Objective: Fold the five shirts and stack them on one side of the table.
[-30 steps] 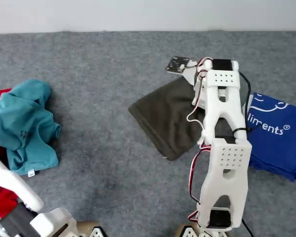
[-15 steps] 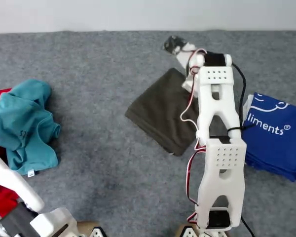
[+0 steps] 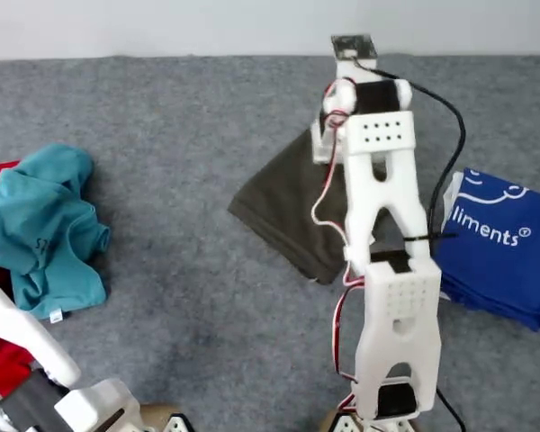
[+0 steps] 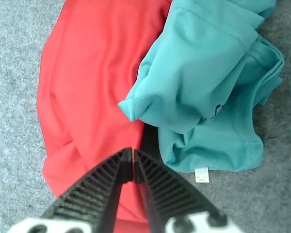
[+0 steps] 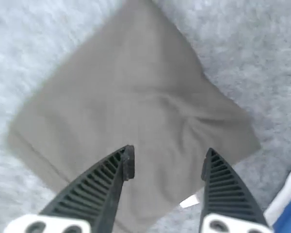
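Looking down the right wrist view, we find the right gripper (image 5: 169, 154) spread wide, its ribbed jaws holding nothing and hanging over the folded olive-brown shirt (image 5: 131, 97). We cannot tell whether they touch the cloth. In the high view that shirt (image 3: 283, 202) lies mid-table on the grey felt table (image 3: 180, 135), and its far corner and one side are hidden under the white right arm (image 3: 387, 225). Beyond the arm sits the folded blue shirt (image 3: 504, 252), cut off at the frame edge; we cannot tell if the two shirts touch. The left gripper (image 4: 132, 154) has its tips pressed together with nothing between them, above the red shirt (image 4: 92, 73). The crumpled teal shirt (image 4: 208, 82) lies over the red one, which is only partly covered.
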{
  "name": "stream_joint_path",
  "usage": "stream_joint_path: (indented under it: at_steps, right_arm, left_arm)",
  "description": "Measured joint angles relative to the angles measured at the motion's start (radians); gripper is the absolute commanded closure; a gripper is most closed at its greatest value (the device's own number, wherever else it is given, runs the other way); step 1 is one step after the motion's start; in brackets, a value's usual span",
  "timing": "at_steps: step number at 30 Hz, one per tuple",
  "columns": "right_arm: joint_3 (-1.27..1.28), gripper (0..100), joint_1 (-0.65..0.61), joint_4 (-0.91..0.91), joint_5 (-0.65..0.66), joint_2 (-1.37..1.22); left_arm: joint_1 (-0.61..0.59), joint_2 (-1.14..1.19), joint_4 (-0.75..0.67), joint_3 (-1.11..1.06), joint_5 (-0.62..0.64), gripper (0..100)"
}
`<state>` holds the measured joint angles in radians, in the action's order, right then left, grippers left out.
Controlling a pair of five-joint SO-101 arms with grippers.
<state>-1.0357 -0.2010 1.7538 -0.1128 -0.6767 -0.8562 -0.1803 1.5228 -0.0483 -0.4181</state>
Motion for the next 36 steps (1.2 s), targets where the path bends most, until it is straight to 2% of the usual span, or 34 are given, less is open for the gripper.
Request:
stream_joint_path:
  at_steps: [3, 7, 13, 21, 25, 30, 36]
  right_arm:
    - [0.029, 67.5, -0.029, 0.0, -0.08, 0.078]
    - [0.204, 57.6, -0.048, 0.0, -0.213, 0.21]
    - [0.442, 57.5, -0.046, -0.012, -0.402, 0.287]
    - [0.641, 58.2, -0.021, -0.311, -0.557, 0.213]
    - [0.68, 64.2, 0.003, -0.454, -0.583, 0.112]
    - [0.678, 77.1, 0.023, -0.575, -0.586, -0.023]
    - [0.621, 97.4, 0.04, -0.535, -0.586, -0.075]
  left_arm:
    - [0.0, 0.0, 0.0, 0.0, 0.0, 98]
    - [0.0, 0.0, 0.0, 0.0, 0.0, 98]
    - [0.0, 0.0, 0.0, 0.0, 0.0, 98]
    - [0.0, 0.0, 0.0, 0.0, 0.0, 98]
    - [0.0, 0.0, 0.0, 0.0, 0.0, 98]
    - [0.0, 0.0, 0.0, 0.0, 0.0, 98]
    - [0.0, 0.0, 0.0, 0.0, -0.015, 98]
